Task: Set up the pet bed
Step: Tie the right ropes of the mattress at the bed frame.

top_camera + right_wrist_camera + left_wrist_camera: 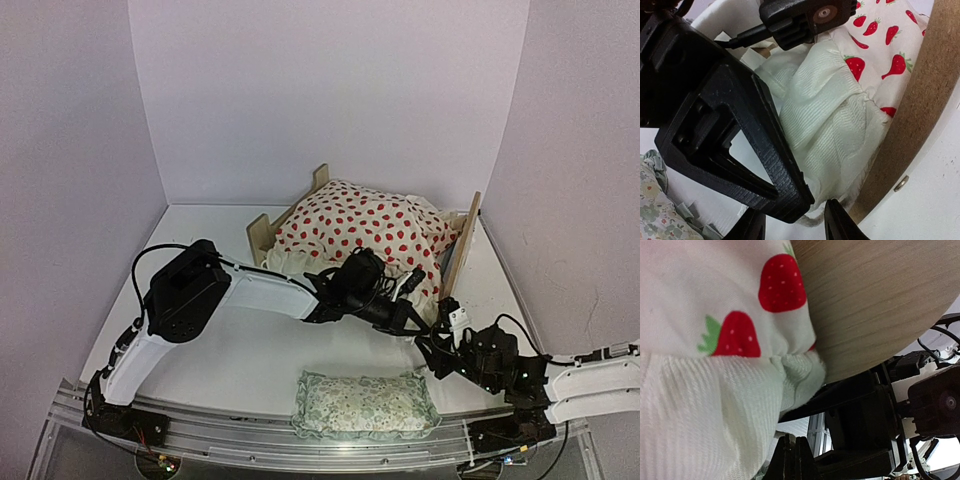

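Note:
The pet bed (262, 232) stands at the back of the table, its light-wood end board (462, 250) on the right. A cream cushion (360, 225) with red strawberries lies heaped on it, hiding the base. My left gripper (408, 290) is at the cushion's front right corner, its jaws shut (792, 460) just beside the white ribbed frill (715, 405) and below the wood board (880, 305). My right gripper (445, 325) sits close to the right of it, open (795, 227). Between its fingers are the frill's hem (825, 125) and the left gripper's tip (740, 135).
A green floral frilled pillow (365, 405) lies at the table's near edge between the arm bases, and shows at lower left in the right wrist view (655, 205). White walls enclose the table at the back and both sides. The two arms crowd together beside the end board (920, 115).

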`<action>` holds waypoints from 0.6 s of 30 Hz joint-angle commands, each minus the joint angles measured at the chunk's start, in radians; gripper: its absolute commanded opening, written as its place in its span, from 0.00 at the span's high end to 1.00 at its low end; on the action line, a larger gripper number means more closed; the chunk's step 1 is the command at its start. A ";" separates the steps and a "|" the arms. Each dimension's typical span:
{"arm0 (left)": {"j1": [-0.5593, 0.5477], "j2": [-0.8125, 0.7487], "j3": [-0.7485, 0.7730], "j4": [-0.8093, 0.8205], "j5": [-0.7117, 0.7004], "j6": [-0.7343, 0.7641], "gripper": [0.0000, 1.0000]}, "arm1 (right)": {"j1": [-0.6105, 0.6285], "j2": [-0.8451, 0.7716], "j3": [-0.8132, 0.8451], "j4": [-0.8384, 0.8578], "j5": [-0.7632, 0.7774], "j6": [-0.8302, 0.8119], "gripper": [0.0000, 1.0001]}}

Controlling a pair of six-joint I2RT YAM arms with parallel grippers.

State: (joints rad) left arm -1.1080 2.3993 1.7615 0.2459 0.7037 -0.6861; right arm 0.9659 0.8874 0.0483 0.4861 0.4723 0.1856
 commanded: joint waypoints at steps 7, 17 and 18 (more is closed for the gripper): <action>-0.003 -0.053 0.049 0.033 0.008 0.004 1.00 | 0.010 -0.236 -0.002 -0.459 0.203 0.194 0.53; -0.003 -0.036 0.064 0.053 0.014 -0.015 1.00 | 0.011 -0.140 0.011 -0.369 0.065 0.180 0.48; -0.003 -0.036 0.067 0.050 0.014 -0.015 1.00 | 0.011 -0.114 0.023 -0.354 0.040 0.174 0.48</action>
State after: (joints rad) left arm -1.1080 2.3993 1.7682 0.2527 0.7052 -0.6901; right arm 0.9742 0.6878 0.0467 0.0698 0.6076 0.3646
